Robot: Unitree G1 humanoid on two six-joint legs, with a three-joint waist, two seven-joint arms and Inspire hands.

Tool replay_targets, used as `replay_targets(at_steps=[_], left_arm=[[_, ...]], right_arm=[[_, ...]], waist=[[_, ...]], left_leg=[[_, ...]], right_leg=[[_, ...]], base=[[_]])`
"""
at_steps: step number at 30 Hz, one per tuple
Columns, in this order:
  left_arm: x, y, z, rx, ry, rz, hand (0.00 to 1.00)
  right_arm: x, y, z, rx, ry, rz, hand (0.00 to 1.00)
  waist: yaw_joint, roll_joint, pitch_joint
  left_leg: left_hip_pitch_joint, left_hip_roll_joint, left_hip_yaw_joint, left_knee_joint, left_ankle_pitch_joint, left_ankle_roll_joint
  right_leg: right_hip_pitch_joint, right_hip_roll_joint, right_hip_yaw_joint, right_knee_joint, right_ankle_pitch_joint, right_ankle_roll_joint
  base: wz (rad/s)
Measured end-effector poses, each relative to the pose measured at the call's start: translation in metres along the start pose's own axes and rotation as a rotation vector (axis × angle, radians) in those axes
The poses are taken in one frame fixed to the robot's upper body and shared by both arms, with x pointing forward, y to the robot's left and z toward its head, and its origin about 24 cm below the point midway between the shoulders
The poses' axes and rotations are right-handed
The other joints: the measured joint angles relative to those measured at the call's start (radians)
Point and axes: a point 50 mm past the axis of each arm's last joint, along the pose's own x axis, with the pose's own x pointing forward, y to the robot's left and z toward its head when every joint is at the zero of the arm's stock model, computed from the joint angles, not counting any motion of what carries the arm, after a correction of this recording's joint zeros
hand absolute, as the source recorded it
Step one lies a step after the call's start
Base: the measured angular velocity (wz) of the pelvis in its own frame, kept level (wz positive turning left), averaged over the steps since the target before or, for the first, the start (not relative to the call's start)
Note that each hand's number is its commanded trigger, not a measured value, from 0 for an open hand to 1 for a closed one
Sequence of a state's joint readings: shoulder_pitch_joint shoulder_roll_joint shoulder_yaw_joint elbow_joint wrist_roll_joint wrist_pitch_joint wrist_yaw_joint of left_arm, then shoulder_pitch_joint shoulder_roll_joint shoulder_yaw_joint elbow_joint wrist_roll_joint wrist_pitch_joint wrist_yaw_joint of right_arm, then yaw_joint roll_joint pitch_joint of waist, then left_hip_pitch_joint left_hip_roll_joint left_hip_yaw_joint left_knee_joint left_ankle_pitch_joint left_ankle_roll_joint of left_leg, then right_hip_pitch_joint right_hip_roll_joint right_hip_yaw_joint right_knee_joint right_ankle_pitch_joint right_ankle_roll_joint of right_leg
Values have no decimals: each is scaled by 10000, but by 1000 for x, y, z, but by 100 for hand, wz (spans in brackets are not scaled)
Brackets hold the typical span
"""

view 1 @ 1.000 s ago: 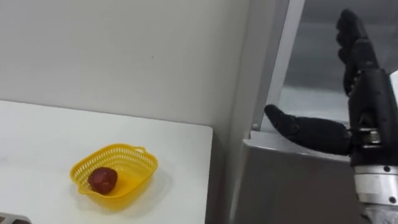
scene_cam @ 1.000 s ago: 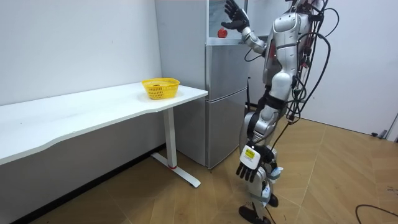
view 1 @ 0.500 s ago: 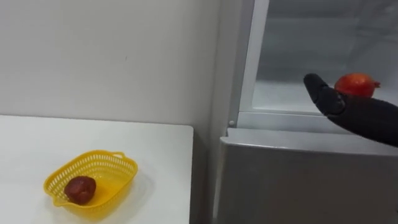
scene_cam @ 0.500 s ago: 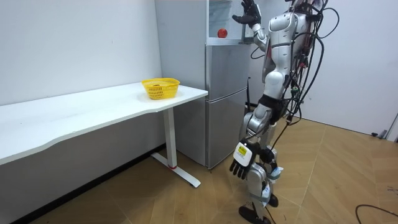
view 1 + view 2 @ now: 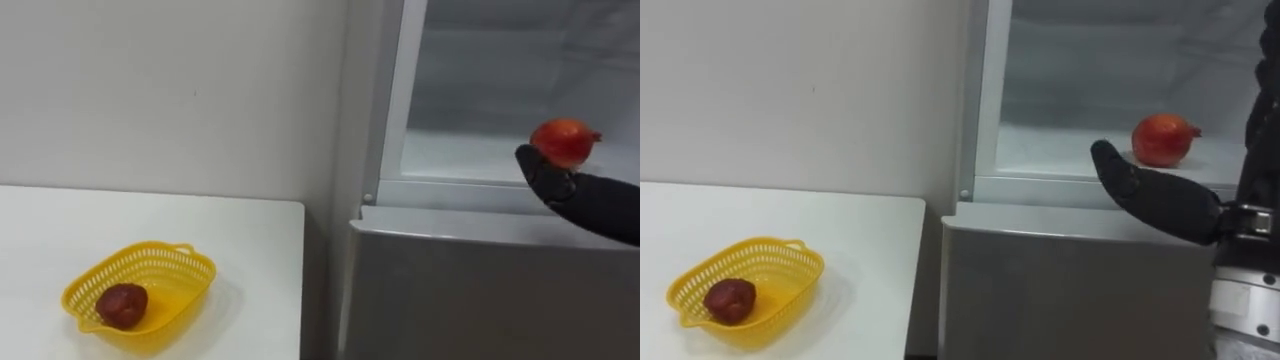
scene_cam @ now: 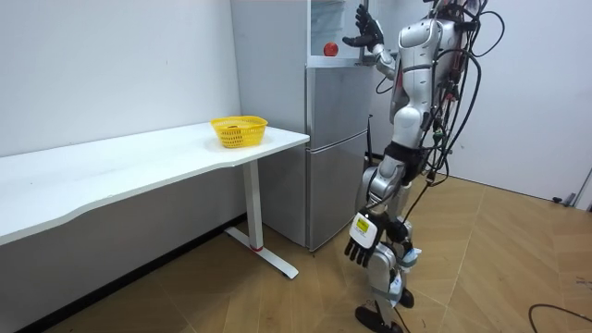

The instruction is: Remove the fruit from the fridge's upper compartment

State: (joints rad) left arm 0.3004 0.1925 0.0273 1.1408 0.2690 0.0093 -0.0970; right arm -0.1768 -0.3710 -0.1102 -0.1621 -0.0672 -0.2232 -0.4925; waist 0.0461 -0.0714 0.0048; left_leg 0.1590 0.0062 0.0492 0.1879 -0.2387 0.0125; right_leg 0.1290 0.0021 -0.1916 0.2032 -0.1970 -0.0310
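The robot is standing close before the fridge (image 6: 333,148), whose upper part is lying open. The task's red fruit (image 5: 1162,139) is sitting on the white shelf (image 5: 1060,150) there, near its front edge. The right hand (image 5: 1170,205) is hovering in front of the fruit, with the thumb reaching sideways and the fingers (image 5: 1268,90) rising straight and spread wide, probably to cup it. The thumb is overlapping the fruit in the left eye view, so contact is hard to judge, and the fingertips are running off the edge. The left hand (image 6: 361,242) is hanging relaxed beside the leg, holding nothing. On the tabletop (image 5: 865,250), a yellow basket (image 5: 780,270) is holding a dark red fruit (image 5: 730,300) and is likely waiting for this one too.
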Motion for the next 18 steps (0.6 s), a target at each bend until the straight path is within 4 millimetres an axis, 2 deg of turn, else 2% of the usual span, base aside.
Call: replay_targets(at_steps=[3, 7, 10, 13, 15, 18], left_arm=[[0, 0, -1, 6, 105, -38, 0], [-1, 3, 0, 112, 49, 55, 0], [-1, 7, -1, 137, 105, 125, 0], [-2, 14, 0, 146, 84, 185, 0], [-2, 14, 1, 122, 63, 191, 0], [-2, 14, 0, 80, 70, 156, 0]], right_arm=[[2, -4, -10, -503, 423, 110, 0], [18, -5, -23, -862, 895, 15, 0], [30, -9, -30, -1174, 1164, -64, 0], [46, -12, -38, -1238, 1595, -238, 0], [50, -11, -38, -1149, 1641, -281, 0], [54, -11, -39, -1162, 1720, -291, 0]], waist=[[59, -93, -35], [130, -207, 19], [122, -416, -14], [143, -656, -13], [140, -691, -33], [109, -662, -14]], left_leg=[[-113, -7, -17, 81, 1, 0], [-126, -2, -47, 108, 5, -1], [-233, -19, -275, 148, 5, -2], [-357, -30, -366, 269, 4, -1], [-435, -37, -421, 380, 2, -1], [-443, -36, -637, 427, 2, 0]], right_leg=[[-87, -14, -60, 26, 0, -1], [-143, -7, -80, 29, 1, -2], [-132, -31, -254, 2, -1, -5], [-138, -50, -394, -7, -2, -5], [-147, -72, -457, 9, -1, -5], [-70, -139, -587, 11, -2, -4]], base=[[0], [1], [17], [13], [10], [17]])
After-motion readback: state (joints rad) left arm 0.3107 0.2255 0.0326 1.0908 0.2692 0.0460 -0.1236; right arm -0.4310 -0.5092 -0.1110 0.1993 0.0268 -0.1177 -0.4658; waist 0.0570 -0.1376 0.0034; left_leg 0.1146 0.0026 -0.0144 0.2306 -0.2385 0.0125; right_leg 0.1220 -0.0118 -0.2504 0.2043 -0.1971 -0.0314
